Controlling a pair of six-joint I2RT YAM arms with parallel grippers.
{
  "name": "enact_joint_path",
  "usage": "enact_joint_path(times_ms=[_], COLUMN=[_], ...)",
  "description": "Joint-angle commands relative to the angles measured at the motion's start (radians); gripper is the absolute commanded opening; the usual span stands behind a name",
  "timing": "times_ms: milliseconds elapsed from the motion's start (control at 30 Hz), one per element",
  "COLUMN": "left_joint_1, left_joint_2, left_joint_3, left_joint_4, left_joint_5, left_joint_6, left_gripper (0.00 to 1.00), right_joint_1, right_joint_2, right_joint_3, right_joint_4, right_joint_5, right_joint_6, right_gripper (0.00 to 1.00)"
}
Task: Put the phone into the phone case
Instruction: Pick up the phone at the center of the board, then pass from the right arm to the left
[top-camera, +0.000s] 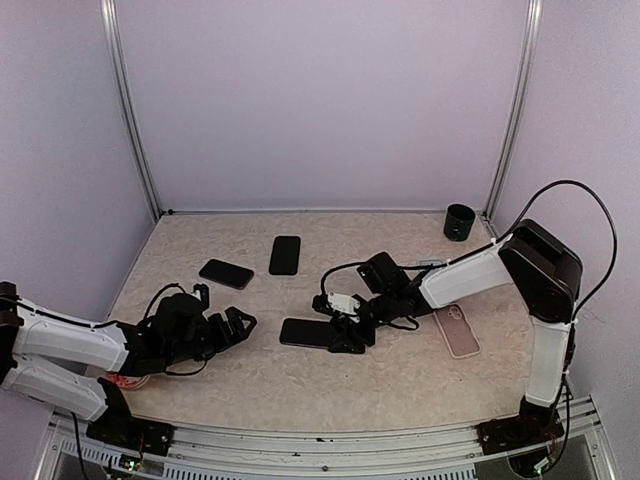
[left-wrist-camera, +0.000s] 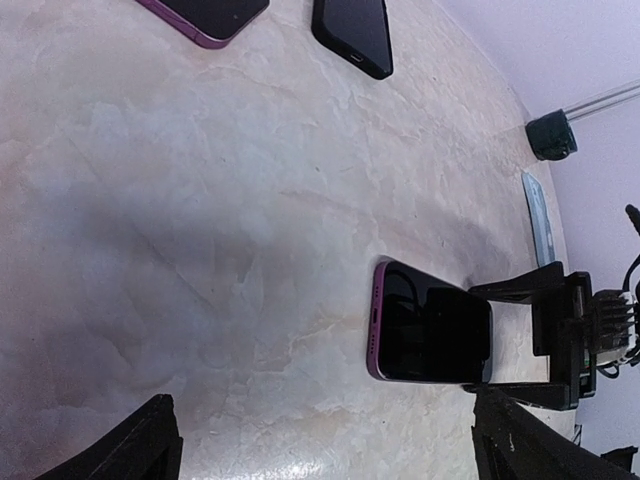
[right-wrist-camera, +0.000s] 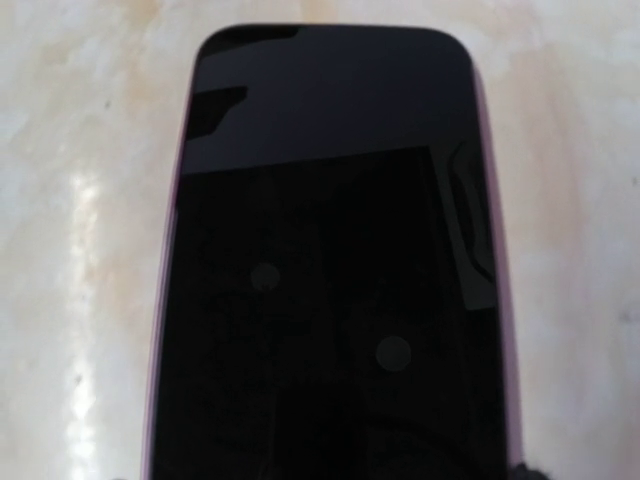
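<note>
- The phone (top-camera: 305, 332) lies flat and screen-up on the bench (top-camera: 400, 385), near the middle of it; a purple rim shows along its edges in the left wrist view.
- The right tool (top-camera: 345, 338) is down at the phone's right end, one finger (left-wrist-camera: 515, 292) on each long side. From the left wrist view both fingers appear to press against those edges: a grip across the phone's width, jaws partly closed.
- The right wrist camera looks straight down on the dark screen, which fills most of its view.
- The phone case (top-camera: 457, 331) – pink, lying flat – sits to the right of the phone, beside the right forearm and apart from the phone.
- The left tool (top-camera: 226, 310) hangs low over the bench to the left of the phone, jaws spread wide and holding nothing.
- A second phone (top-camera: 226, 273) with a purple edge and a black third phone (top-camera: 285, 254) lie farther back, near each other but not touching.
- A black cup (top-camera: 459, 222) stands upright at the far right corner, well apart from the rest.
</note>
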Motion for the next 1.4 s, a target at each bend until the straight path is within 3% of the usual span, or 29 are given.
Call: enact_joint_path(times_ms=[0, 300, 1067, 1367], left_joint_1=[0.007, 0.007, 0.009, 0.006], left_joint_2=[0.022, 0.047, 0.163, 0.234], left_joint_3=[-0.002, -0.004, 0.042, 0.069], left_joint_4=[0.059, 0.14, 0.396, 0.475], left_joint_5=[0.044, 0.107, 0.455, 0.573], left_joint_6=[0.005, 0.031, 0.187, 0.198], left_gripper=[0.99, 0.99, 0.98, 0.93], right_joint_1=[0.009, 0.042, 0.185, 0.214], right_joint_2=[-0.104, -0.197, -0.365, -0.389], right_joint_3=[-0.055, -0.141, -0.3, -0.323], right_joint_4=[0.108, 0.208, 0.348, 0.374], right_joint_5=[0.028, 0.074, 0.216, 0.254], right_joint_6=[0.009, -0.011, -0.121, -0.144], right_gripper=[0.62, 0.61, 0.59, 0.59])
